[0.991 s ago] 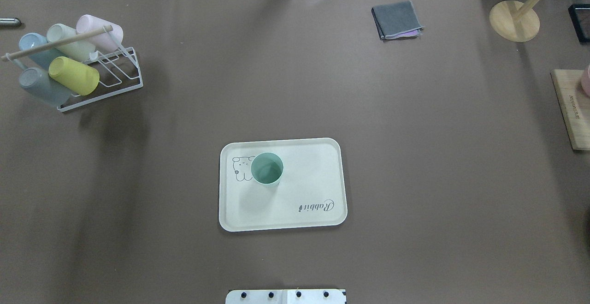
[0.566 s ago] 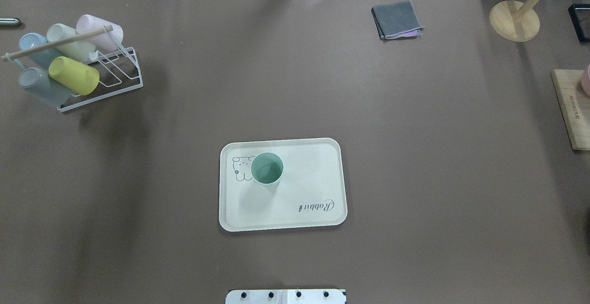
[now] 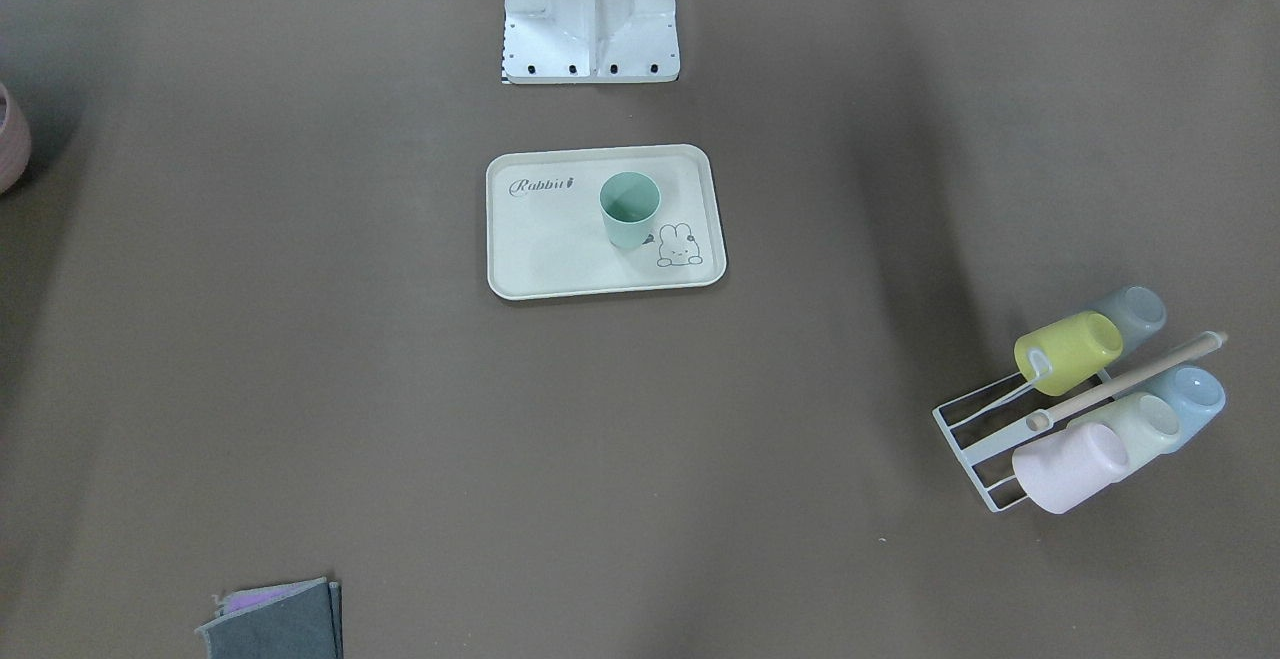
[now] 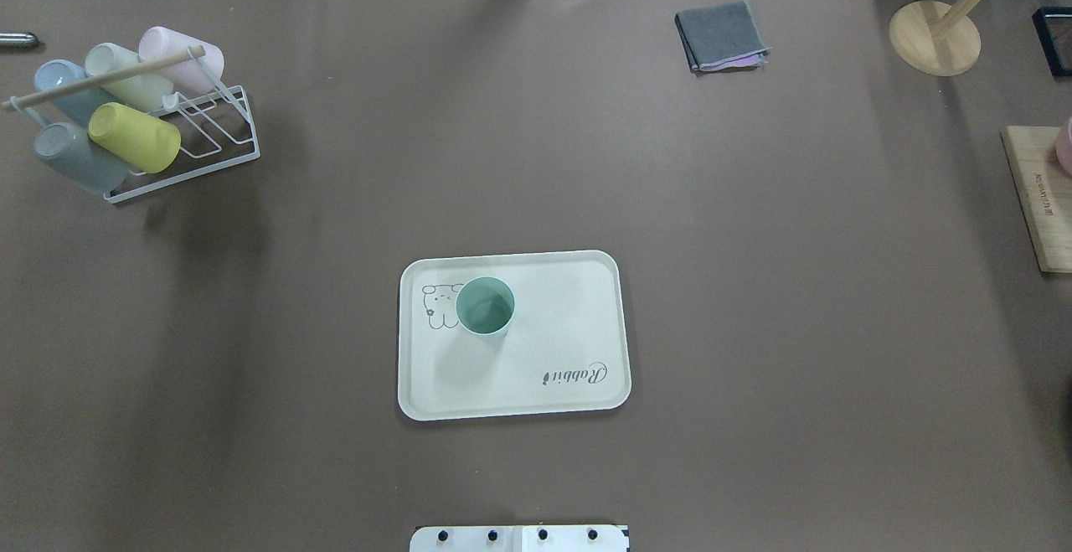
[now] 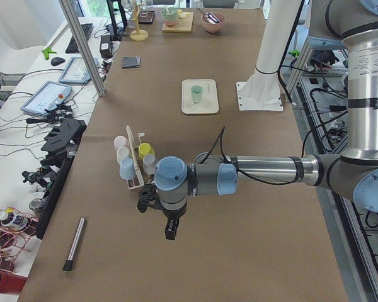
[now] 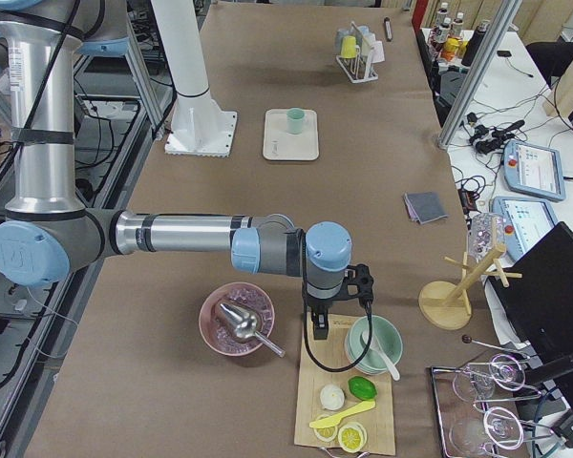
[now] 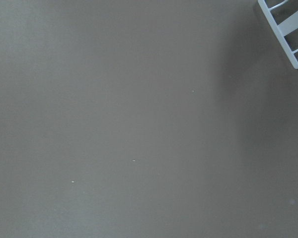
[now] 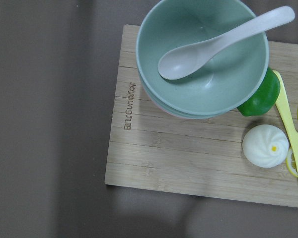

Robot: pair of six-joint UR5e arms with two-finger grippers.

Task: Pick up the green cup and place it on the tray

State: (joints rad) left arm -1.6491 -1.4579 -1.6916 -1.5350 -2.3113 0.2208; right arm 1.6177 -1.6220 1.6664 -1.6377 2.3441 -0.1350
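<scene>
On tray [image 4: 578, 326], green cup [image 4: 485, 306] unmoved, upright.

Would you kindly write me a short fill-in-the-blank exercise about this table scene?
The green cup stands ____ on the tray.
The wire rack holds ____ cups.
The white spoon rests in a ____ bowl.
Missing words: upright, five, green.
</scene>
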